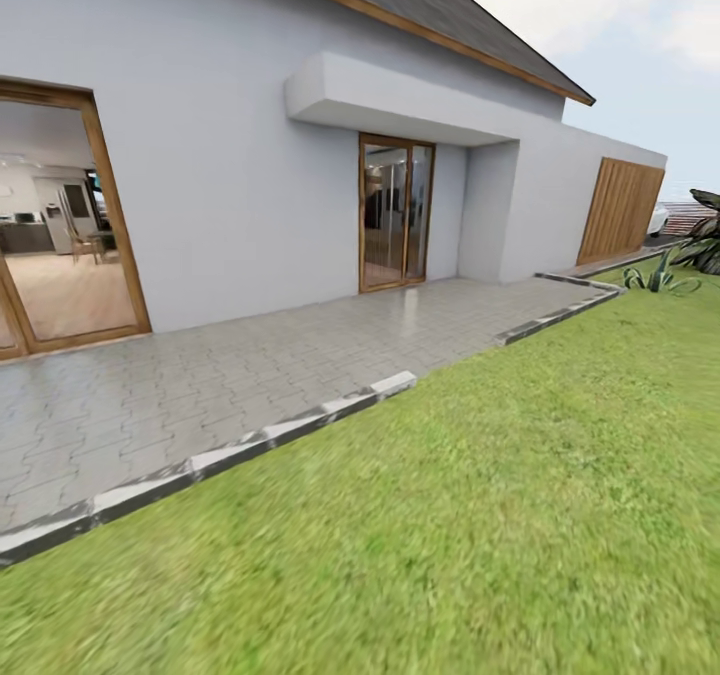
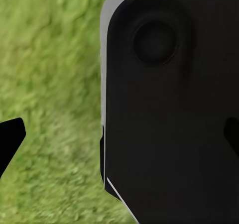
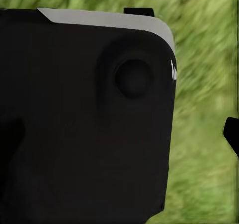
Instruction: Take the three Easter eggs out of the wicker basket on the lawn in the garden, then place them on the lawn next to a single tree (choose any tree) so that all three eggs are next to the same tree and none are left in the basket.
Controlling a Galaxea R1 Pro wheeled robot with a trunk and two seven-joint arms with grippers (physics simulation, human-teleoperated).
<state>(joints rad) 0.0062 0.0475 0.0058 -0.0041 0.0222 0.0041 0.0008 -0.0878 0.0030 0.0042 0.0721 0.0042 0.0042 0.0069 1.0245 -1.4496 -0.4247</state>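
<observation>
The lawn (image 1: 500,515) spreads green across the near and right part of the head view. The Easter eggs, the wicker basket and the tree are out of view. In the left wrist view my left gripper (image 2: 119,139) is open, one dark fingertip (image 2: 11,137) over grass and the other at the opposite edge against a black body panel (image 2: 169,109) of the robot. My right gripper (image 3: 119,134) is likewise open in the right wrist view. One of its fingertips (image 3: 232,134) hangs over grass beside a black body panel (image 3: 84,119) of the robot.
A grey paved patio (image 1: 200,395) with a stone curb (image 1: 300,425) borders the lawn in front of a grey house. Glass doors (image 1: 395,213) and a wooden gate (image 1: 620,210) are in its wall. Spiky plants (image 1: 660,280) grow at the far right.
</observation>
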